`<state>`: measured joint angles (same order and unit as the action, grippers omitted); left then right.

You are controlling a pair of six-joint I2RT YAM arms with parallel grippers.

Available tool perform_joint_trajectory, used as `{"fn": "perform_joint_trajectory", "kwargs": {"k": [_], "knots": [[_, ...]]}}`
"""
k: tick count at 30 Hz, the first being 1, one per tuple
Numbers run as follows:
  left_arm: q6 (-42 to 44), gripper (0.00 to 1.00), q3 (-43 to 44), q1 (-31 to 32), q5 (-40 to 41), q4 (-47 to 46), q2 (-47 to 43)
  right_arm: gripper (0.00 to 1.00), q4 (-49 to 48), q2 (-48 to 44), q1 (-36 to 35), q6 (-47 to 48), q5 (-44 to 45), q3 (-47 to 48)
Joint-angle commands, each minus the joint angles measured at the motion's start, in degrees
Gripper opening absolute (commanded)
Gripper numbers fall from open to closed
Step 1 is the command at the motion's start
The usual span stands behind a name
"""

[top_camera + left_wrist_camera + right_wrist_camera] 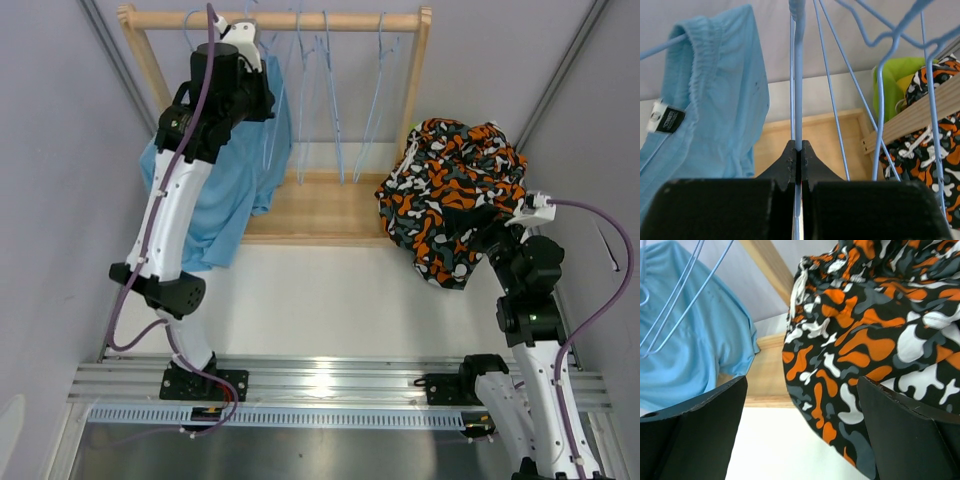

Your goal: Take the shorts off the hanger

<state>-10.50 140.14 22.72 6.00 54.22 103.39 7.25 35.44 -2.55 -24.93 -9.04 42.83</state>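
My left fingers [798, 150] pinch a hanger wire [799, 75], likely steadying it; my right fingers [801, 390] gape beside the camouflage shorts [855, 340].

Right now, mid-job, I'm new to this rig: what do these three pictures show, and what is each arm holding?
Two robot arms are bolted at the near edge of a table. The overhead picture shows both. The left arm reaches up to a wooden rack, where light blue shorts hang. The right arm sits by camouflage shorts heaped at the rack's right end. The other two pictures come from cameras on the wrists. In the left one, the jaws are shut on a blue wire hanger. In the right one, the jaws stand open facing the camouflage shorts, gripping nothing.
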Motion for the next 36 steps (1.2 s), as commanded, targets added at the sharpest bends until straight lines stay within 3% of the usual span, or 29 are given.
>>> {"fn": "perform_joint_trajectory", "kwargs": {"k": [1,8,11,17,24,29,36], "knots": [[-1.8,0.0,4.44,-0.4,-1.69,-7.45,3.55,1.0,-0.21,-1.95,-1.06,-0.82,-2.3,-1.08],[-3.74,0.02,6.55,-0.66,-5.56,-12.38,9.36,0.99,-0.56,-3.01,-2.29,-1.09,-2.83,-3.71],[-3.56,0.15,5.5,-0.66,-5.56,-12.29,8.15,0.99,-0.65,-3.01,-2.64,-1.17,-3.0,-4.51],[-3.03,0.26,-0.38,-0.66,-5.56,-11.51,1.64,0.99,-1.71,-2.75,-3.25,-1.7,-3.44,-5.12],[-2.68,0.48,-7.5,-0.48,-9.95,-7.28,-13.62,0.99,-0.92,-3.18,-4.92,-1.97,-3.27,-4.16],[-0.4,0.74,-14.19,-0.75,-6.27,-7.46,-22.96,1.0,0.57,-3.89,-6.06,-2.14,-2.74,-3.63],[5.49,0.85,-14.89,-3.55,2.34,-4.03,-25.26,1.0,3.03,-5.73,-7.82,-2.06,-1.51,-3.37]]}}
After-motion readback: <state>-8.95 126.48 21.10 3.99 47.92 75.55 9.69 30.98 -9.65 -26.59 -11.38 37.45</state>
